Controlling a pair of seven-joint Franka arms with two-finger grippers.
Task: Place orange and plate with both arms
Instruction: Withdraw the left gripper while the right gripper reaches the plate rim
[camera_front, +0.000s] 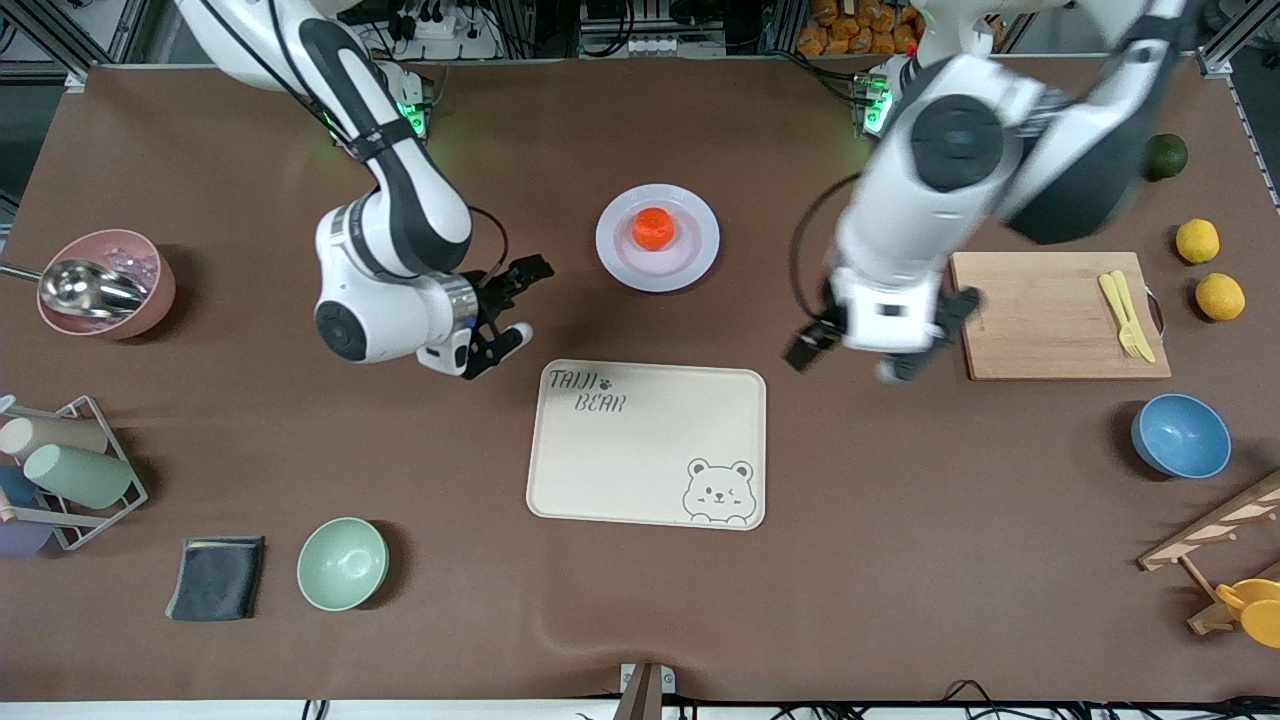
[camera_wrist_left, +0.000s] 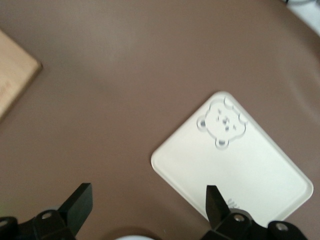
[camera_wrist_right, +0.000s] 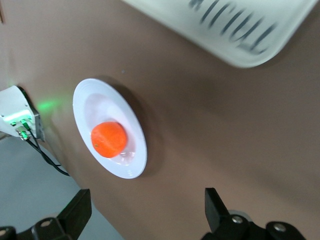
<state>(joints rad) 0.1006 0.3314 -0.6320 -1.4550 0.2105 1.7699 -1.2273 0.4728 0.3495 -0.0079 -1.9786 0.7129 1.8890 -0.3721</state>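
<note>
A brown counter (camera_front: 200, 150) holds a pale lavender-white plate (camera_front: 699, 226) with a small red-orange orange (camera_front: 653, 228) sitting in its middle. The plate serves as the landmark here. It lies midway between the two arm bases, resting flat on the counter.

A cream bear-print tray (camera_front: 647, 443) lies flat on the counter, nearer to the front camera than the plate and apart from it.

The right gripper (camera_front: 506, 314) hangs over bare counter beside the plate, toward the right arm's end, just off the tray's corner. Its fingers are spread apart and hold nothing. The right wrist view shows the two dark fingers (camera_wrist_right: 77, 210) wide apart, with the plate (camera_wrist_right: 82, 100), the orange (camera_wrist_right: 108, 139) and an edge of the tray (camera_wrist_right: 235, 30) past them.

The left gripper (camera_front: 862, 348) hangs over bare counter toward the left arm's end from the plate, between the tray and a wooden cutting board (camera_front: 1040, 320). Its fingers are also parted and empty. In the left wrist view the fingers (camera_wrist_left: 80, 205) stand wide apart above the brown surface, with the tray (camera_wrist_left: 250, 170) and a corner of the cutting board (camera_wrist_left: 15, 75) in sight.

Neither gripper touches the plate or the orange.

Yellow cutlery (camera_front: 1126, 314) lies on the cutting board.
</note>
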